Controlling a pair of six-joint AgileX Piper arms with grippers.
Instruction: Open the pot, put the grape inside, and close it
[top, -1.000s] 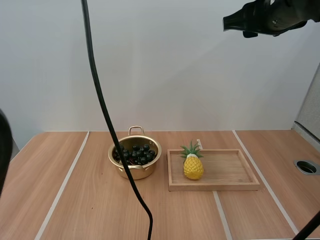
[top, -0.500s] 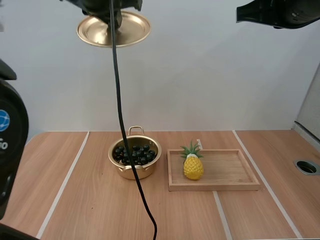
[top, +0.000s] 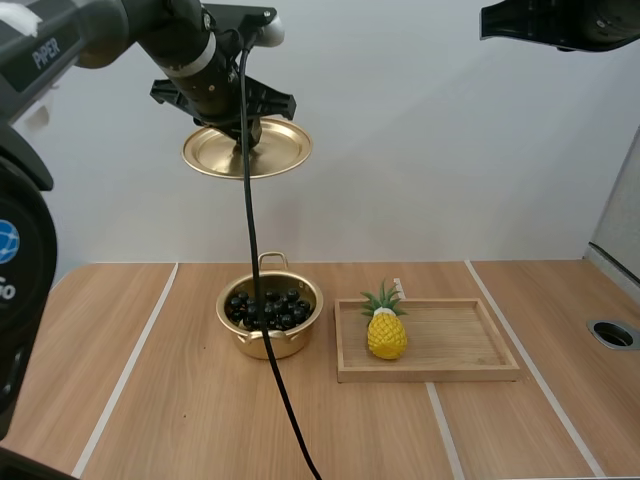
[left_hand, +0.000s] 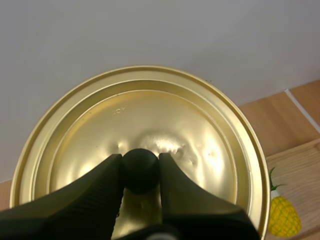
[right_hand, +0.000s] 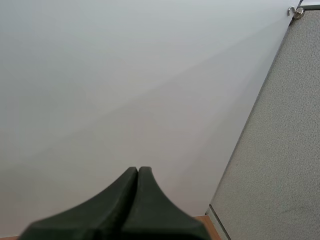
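Gold pot (top: 268, 345) open on your table (top: 180, 400), what look like dark grapes (top: 268, 308) inside, wooden tray (top: 430, 375) with pineapple (top: 386, 335) just beside, your left gripper (top: 245, 138) above pinching the lid (top: 215, 155) by its knob (left_hand: 140, 165), your right gripper (right_hand: 137, 172) high, fingers (right_hand: 125, 200) pressed together.

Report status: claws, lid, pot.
Left claw shut on lid, high above pot. Right claw shut, empty. Grapes in pot; pineapple on tray beside it.
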